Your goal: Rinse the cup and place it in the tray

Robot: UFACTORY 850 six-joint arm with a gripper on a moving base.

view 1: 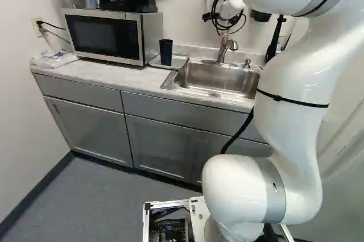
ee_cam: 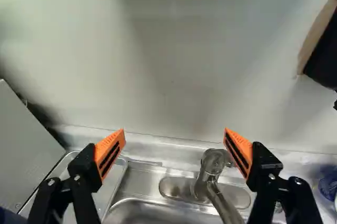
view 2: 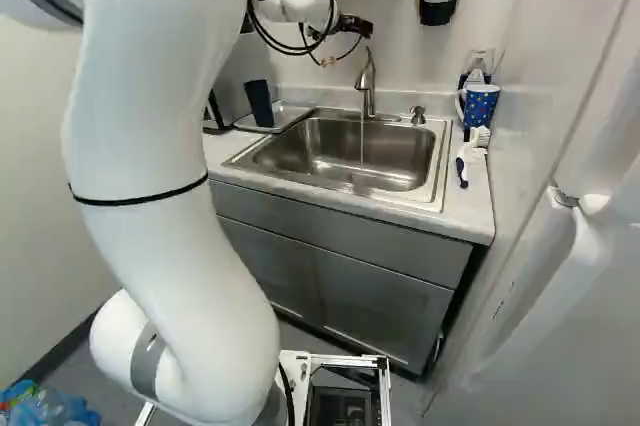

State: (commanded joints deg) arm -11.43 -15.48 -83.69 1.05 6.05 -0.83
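sink (view 2: 325,151): thin stream (view 2: 362,146) seen, probably wasted if forgotten | tray (view 1: 180,61), left of sink: dark cup (view 1: 165,52) parked on it | gripper (ee_cam: 174,132): fingers spread, nothing pinched; faucet (view 2: 367,86) might get whacked if lowered carelessly
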